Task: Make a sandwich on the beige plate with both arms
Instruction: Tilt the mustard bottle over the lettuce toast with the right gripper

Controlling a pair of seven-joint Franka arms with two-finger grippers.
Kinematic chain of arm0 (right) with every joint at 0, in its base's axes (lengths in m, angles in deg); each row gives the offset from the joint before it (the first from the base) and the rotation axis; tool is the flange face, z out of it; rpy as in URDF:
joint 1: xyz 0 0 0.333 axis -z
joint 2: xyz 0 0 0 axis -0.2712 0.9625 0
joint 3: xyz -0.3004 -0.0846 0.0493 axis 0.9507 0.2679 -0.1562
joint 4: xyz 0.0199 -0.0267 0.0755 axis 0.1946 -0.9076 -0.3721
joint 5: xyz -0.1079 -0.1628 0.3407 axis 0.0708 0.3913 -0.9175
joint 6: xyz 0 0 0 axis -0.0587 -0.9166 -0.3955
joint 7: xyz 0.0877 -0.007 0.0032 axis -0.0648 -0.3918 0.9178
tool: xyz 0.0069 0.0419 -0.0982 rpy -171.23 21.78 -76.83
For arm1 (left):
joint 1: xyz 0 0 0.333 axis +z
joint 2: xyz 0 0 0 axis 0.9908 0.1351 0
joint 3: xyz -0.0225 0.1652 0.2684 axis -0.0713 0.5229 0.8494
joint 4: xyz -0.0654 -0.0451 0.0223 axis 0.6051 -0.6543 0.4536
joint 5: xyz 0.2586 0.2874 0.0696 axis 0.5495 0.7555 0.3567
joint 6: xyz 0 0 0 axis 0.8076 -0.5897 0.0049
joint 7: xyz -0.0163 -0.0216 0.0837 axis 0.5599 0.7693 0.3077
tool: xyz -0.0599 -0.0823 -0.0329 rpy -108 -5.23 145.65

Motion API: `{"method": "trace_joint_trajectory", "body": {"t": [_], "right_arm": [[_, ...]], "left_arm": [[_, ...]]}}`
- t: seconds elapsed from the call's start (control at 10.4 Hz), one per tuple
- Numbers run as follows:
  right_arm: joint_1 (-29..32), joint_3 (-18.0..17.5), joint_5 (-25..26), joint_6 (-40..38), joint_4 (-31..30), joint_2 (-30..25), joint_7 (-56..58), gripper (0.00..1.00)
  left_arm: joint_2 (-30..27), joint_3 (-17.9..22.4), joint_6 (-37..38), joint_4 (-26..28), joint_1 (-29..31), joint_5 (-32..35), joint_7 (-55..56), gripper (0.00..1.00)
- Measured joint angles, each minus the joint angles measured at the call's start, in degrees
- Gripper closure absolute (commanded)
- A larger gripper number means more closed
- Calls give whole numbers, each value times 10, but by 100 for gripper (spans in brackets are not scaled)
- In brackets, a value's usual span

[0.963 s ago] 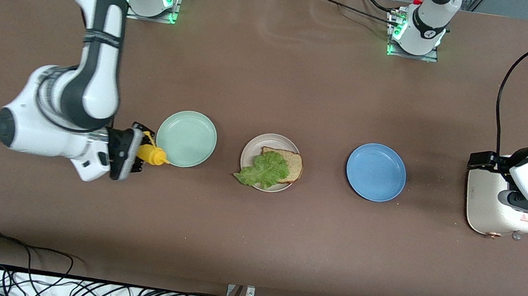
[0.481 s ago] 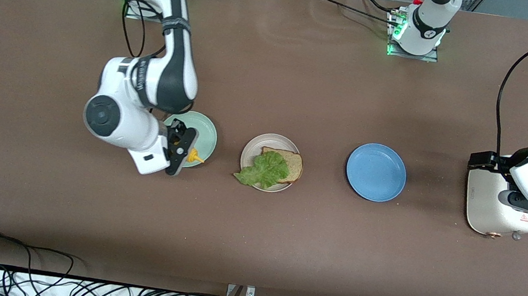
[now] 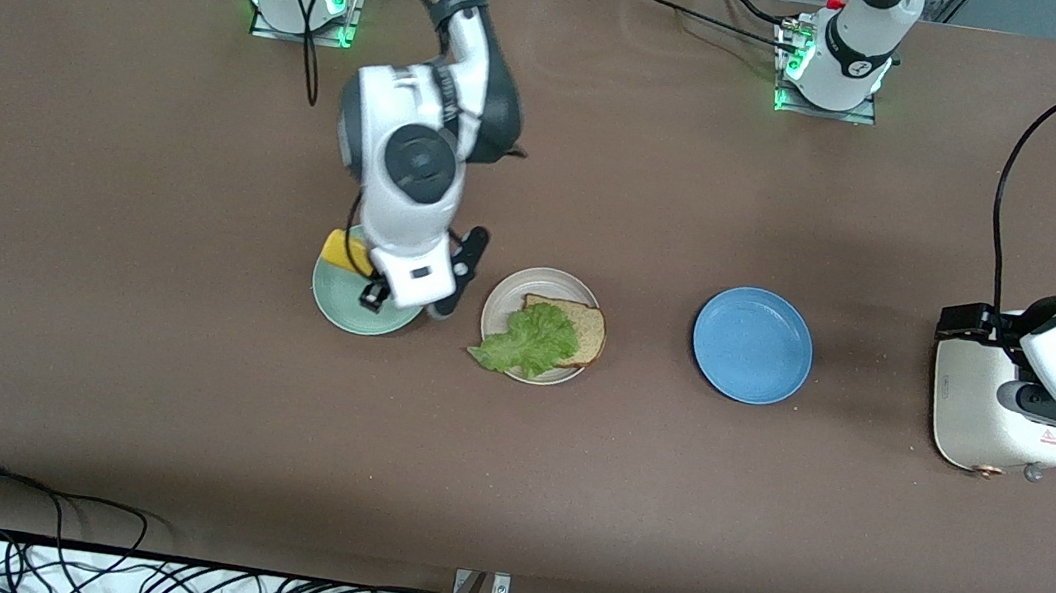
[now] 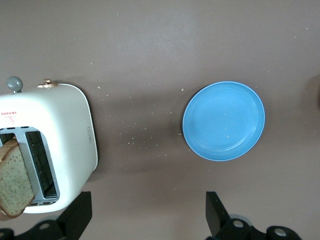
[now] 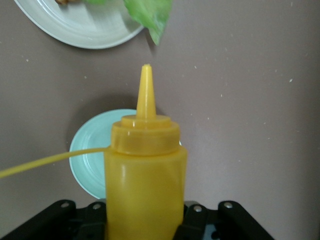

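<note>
The beige plate (image 3: 500, 298) holds one brown bread slice (image 3: 584, 332) with a ruffled lettuce leaf (image 3: 528, 340) lying over it and over the rim. My right gripper (image 3: 376, 280) hangs over the mint green plate (image 3: 350, 310) beside it, shut on a yellow squeeze bottle (image 3: 347, 252). In the right wrist view the bottle (image 5: 145, 170) fills the jaws of the right gripper (image 5: 145, 220), its nozzle toward the beige plate (image 5: 75, 27) and the lettuce (image 5: 150, 15). My left gripper (image 4: 147, 217) waits open above the toaster (image 4: 55, 140), where a second bread slice (image 4: 12, 175) stands in a slot.
A blue plate (image 3: 752, 344) lies between the beige plate and the white toaster (image 3: 972, 417), which stands at the left arm's end of the table. A black cable loops above the toaster. Loose cables run along the table edge nearest the camera.
My right arm has swung with the yellow bottle from beside the mint green plate to over it, close to the beige plate. The left arm has not moved.
</note>
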Motion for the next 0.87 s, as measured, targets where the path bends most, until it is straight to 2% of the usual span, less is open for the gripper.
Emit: {"method": "trace_joint_trajectory", "body": {"t": [0.19,0.58,0.67,0.87], "right_arm": [[-17,0,28,5,0,5,-8,100],[-18,-2,52,8,2,6,26,100],[-15,2,46,8,3,6,36,100],[9,12,-9,3,4,1,74,100]], "left_arm": [[0,0,0,0,0,0,0,0],[0,0,0,0,0,0,0,0],[0,0,0,0,0,0,0,0],[0,0,0,0,0,0,0,0]]}}
